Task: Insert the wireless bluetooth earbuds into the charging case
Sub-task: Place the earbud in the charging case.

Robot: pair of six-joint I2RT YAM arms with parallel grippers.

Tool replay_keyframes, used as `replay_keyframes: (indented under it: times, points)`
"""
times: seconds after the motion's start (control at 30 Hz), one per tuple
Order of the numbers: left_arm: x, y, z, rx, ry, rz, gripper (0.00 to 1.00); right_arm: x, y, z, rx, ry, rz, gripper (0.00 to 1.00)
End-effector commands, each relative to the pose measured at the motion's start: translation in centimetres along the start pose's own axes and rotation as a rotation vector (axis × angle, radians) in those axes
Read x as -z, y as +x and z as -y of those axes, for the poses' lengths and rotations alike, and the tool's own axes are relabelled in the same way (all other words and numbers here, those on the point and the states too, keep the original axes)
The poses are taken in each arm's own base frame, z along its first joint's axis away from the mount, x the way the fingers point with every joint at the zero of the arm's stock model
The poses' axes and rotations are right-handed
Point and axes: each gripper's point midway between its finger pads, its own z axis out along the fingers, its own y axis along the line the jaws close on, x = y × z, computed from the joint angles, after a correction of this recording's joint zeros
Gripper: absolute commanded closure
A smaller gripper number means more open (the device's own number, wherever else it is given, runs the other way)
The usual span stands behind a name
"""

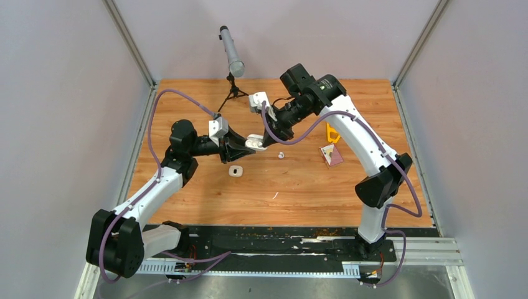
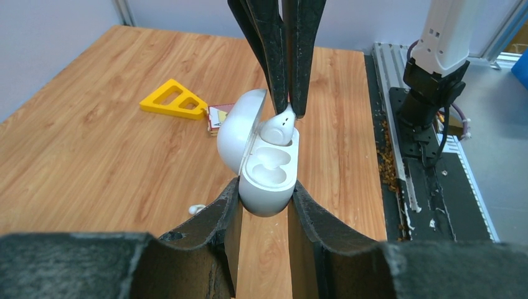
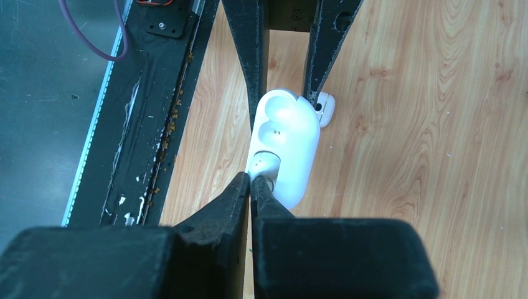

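Note:
My left gripper (image 2: 264, 198) is shut on the base of an open white charging case (image 2: 269, 177), held above the table with its lid (image 2: 240, 128) swung to the left. My right gripper (image 3: 252, 179) is shut on a tiny white earbud (image 3: 262, 164) by its stem. The earbud (image 2: 278, 129) rests at the case's far socket; the near socket is empty. In the top view the two grippers meet at the case (image 1: 253, 142) over the middle of the table. Another loose earbud (image 1: 281, 155) lies on the wood to the right, apart from both grippers.
A second small white case (image 1: 235, 170) lies on the table below the held case. A yellow triangular block (image 1: 332, 132) and a small card (image 1: 331, 154) lie to the right. A telescope on a tripod (image 1: 233, 62) stands at the back. A white speck (image 1: 274, 195) lies nearer.

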Motion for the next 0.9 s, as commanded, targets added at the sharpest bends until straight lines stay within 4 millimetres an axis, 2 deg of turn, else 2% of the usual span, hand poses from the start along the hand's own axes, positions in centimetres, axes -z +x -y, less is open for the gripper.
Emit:
replay_keyframes:
  times: [0.0,0.2,0.37,0.47,0.57,0.73,0.8,0.87]
  points:
    - [-0.3,-2.5,-0.3,-0.061,0.000,0.038,1.00,-0.2,-0.5,0.4,0.017,-0.008,0.007,0.95]
    - [-0.2,-2.6,-0.2,-0.066,0.000,0.040,1.00,-0.3,-0.4,0.4,0.015,-0.011,0.006,0.94]
    - [-0.2,-2.4,-0.3,-0.063,-0.006,0.037,1.00,0.2,-0.9,0.6,0.034,0.022,0.006,0.81]
    - [-0.2,-2.3,-0.4,-0.058,-0.015,0.034,1.00,1.4,-2.3,0.1,0.065,0.048,0.027,0.73]
    - [-0.2,-2.0,-0.5,-0.050,-0.025,0.029,1.00,2.8,-3.6,-0.9,0.098,0.077,0.047,0.71]
    - [-0.1,-1.5,-0.6,-0.032,-0.037,0.024,1.00,4.6,-4.6,-2.1,0.126,0.134,0.057,0.71]
    - [-0.1,-1.5,-0.7,-0.022,-0.046,0.027,1.00,4.9,-4.3,-2.3,0.119,0.157,0.050,0.71]
    - [-0.1,-1.8,-1.0,0.002,-0.066,0.039,1.00,4.9,-3.3,-2.3,0.088,0.177,0.036,0.71]
